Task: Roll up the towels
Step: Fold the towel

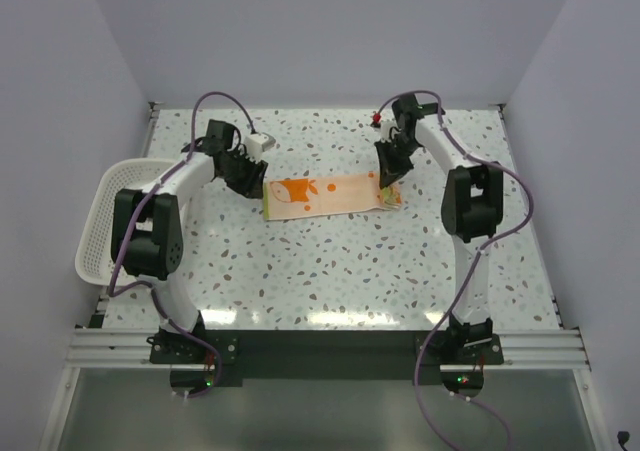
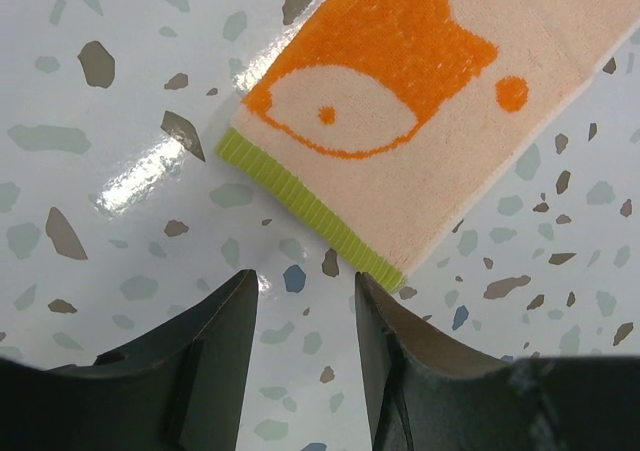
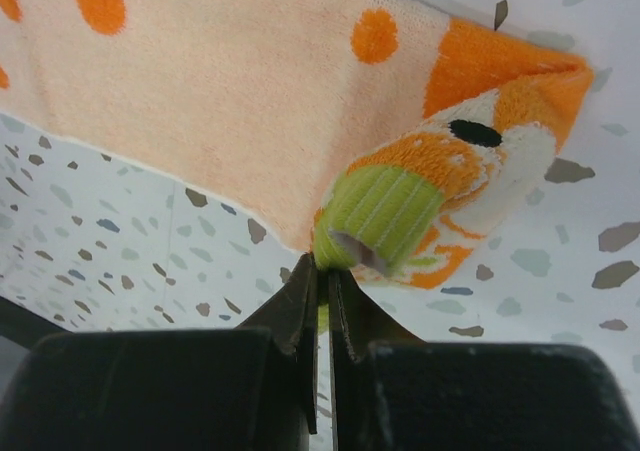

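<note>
Step in hand: first turn of the roll. The towel [image 1: 325, 195], a narrow peach strip with orange figures, lies flat on the table [image 1: 330, 281], stretched between the two sets of fingers. The right fingers [image 3: 308, 296] are closed on the ribbed green hem [image 3: 380, 216] at their end. That hem is curled over just ahead of the tips into a small tube resting on the strip, so the roll is judged to be barely begun. The left fingers [image 2: 232, 331] stand partly open and hold nothing. The opposite green hem [image 2: 310, 216] lies flat just ahead of their tips, apart from them, with bare table between.

For a good result, the curled hem should be carried over the strip toward the left fingers in small turns. Each turn should be laid squarely so that the long edges line up and no cone is formed. The free end may be pinned by the left fingers, since the thin cloth is likely to slide on the glossy table. Light tension is advised; a slack core is likely to unwind when released.
</note>
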`<move>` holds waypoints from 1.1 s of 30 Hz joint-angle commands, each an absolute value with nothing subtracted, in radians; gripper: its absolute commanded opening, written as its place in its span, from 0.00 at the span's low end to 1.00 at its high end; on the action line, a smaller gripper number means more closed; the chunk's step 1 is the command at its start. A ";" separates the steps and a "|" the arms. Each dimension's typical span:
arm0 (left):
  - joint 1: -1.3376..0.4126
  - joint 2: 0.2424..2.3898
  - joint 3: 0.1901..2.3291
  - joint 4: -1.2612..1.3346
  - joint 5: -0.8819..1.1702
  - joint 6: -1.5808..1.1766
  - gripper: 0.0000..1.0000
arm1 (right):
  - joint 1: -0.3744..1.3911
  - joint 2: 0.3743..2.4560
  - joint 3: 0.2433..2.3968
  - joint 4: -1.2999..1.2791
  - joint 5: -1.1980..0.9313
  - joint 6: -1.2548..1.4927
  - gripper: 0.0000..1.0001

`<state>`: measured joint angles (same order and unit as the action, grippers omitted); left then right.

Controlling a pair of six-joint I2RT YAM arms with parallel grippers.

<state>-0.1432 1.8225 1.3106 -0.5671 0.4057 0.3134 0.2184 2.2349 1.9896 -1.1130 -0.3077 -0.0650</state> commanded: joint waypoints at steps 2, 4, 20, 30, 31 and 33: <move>-0.135 1.782 1.322 -0.572 0.400 0.305 0.49 | 0.250 2.284 2.049 -1.128 -0.342 -0.035 0.00; -0.135 1.784 1.324 -0.572 0.399 0.305 0.49 | 0.258 2.298 2.051 -1.118 -0.344 -0.029 0.00; -0.155 1.821 1.319 -0.578 0.411 0.305 0.45 | 0.209 2.255 2.098 -1.203 -0.623 -0.153 0.53; -0.183 1.878 1.330 -0.561 0.394 0.270 0.32 | 0.192 2.379 2.272 -1.068 -0.439 -0.149 0.38; -0.186 1.891 1.335 -0.561 0.393 0.268 0.31 | 0.192 2.396 2.279 -1.054 -0.434 -0.152 0.38; -0.190 1.904 1.348 -0.560 0.397 0.258 0.30 | 0.198 2.428 2.280 -1.034 -0.422 -0.150 0.38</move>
<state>-0.1802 1.8797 1.3109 -0.5694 0.3920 0.2867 0.1787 2.3684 2.2513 -1.0798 -0.4713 -0.1314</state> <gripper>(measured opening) 0.305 0.385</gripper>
